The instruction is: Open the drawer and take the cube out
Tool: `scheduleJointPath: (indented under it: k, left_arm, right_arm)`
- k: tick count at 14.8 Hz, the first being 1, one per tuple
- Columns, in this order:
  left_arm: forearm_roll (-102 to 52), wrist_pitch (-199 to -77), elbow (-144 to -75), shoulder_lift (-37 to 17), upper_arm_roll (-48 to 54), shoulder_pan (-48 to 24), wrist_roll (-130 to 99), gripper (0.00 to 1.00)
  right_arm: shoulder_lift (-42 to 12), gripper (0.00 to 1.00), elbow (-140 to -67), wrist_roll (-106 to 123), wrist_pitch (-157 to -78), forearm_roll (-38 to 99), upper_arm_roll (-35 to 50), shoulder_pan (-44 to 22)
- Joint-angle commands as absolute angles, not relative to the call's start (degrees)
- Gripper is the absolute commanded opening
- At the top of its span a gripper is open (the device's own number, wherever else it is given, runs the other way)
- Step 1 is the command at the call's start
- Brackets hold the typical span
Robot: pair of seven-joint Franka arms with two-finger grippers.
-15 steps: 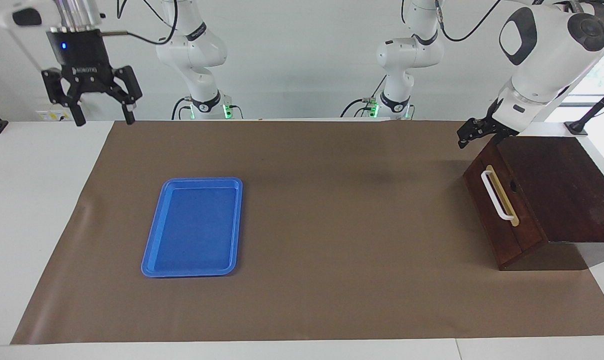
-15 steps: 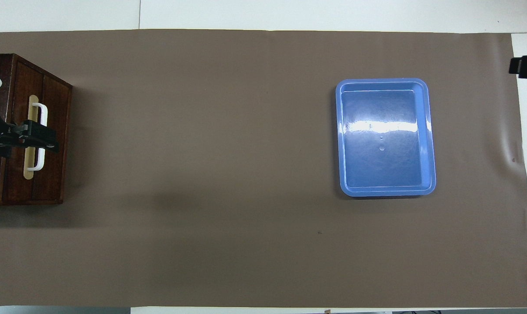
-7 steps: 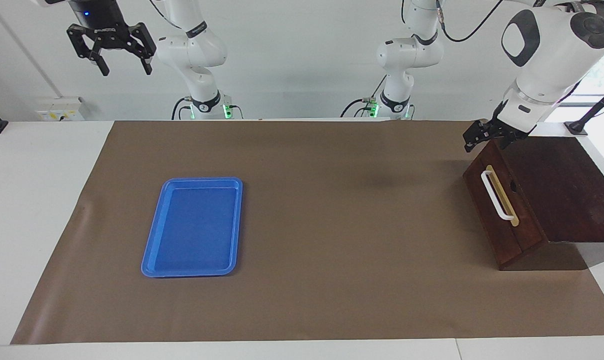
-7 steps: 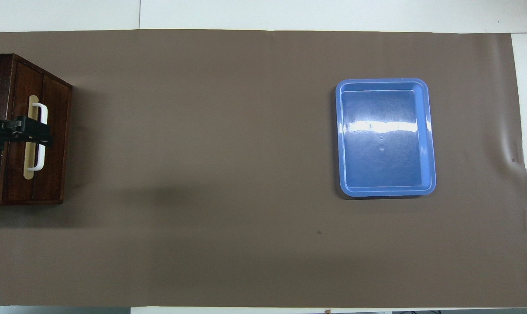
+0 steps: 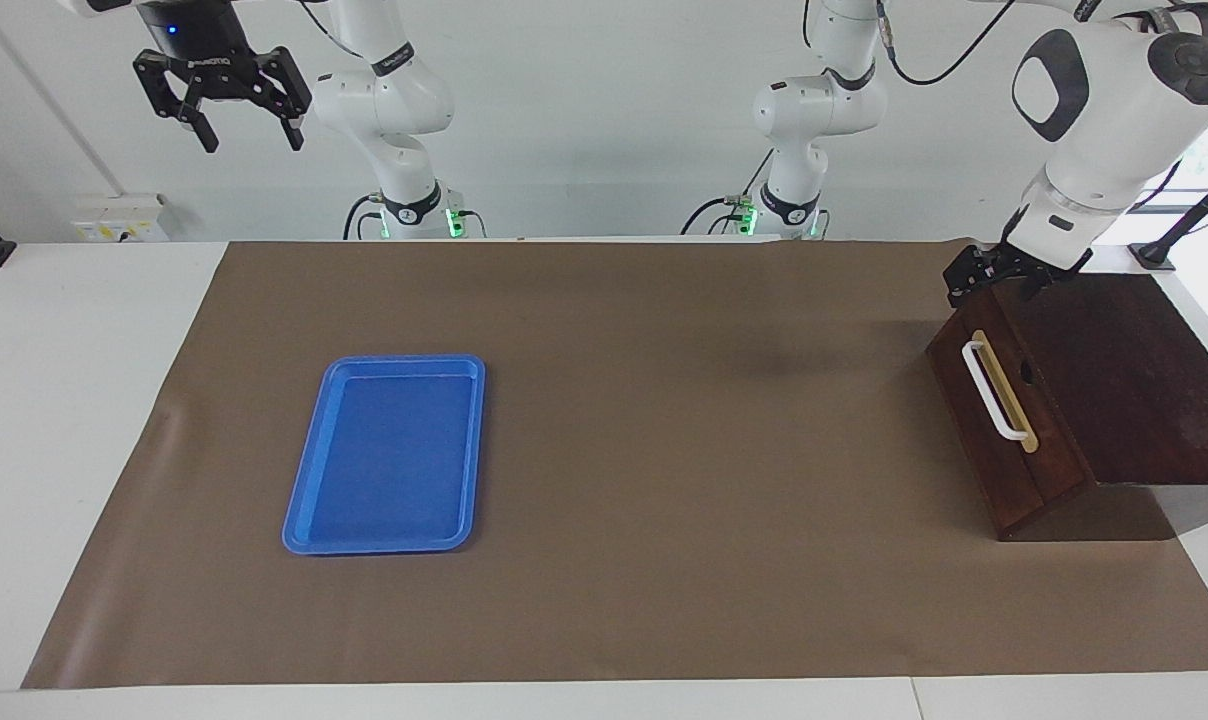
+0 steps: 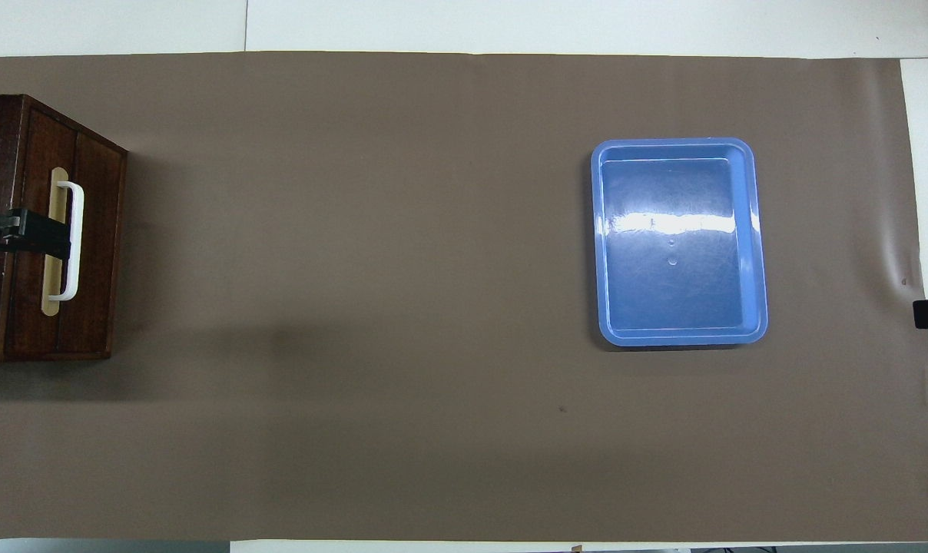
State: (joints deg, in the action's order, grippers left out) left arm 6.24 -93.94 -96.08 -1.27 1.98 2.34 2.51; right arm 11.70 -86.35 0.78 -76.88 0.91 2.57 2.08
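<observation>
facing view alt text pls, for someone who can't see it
The left gripper, open, hangs over the top edge of a closed wooden drawer with a white handle. An empty blue tray lies on the brown mat; the right gripper waits, raised.

My black left gripper [image 5: 994,283] hangs over the dark reddish-brown drawer [image 5: 1004,420] with its white handle [image 5: 994,390] on a tan strip. The tray [image 5: 389,455] is plain blue, the mat [image 5: 664,450] brown, perhaps greyish.

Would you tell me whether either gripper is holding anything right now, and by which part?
Nothing is held: the left gripper hangs open over the drawer, the right gripper open, raised.
</observation>
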Motion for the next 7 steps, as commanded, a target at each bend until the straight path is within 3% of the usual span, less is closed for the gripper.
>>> scheduleJointPath:
  k: [1,7]
  left_arm:
    - [10.79,-100.17,-101.14,0.87,2.02,1.67,3.34,1.00]
    - [21.17,-108.80,-107.66,0.35,2.20,0.97,5.97,1.00]
  right_arm:
    - [12.92,1.00,-87.80,1.15,-77.69,1.67,2.37,3.25]
    - [14.06,1.00,-87.54,2.45,-76.29,1.41,2.02,3.34]
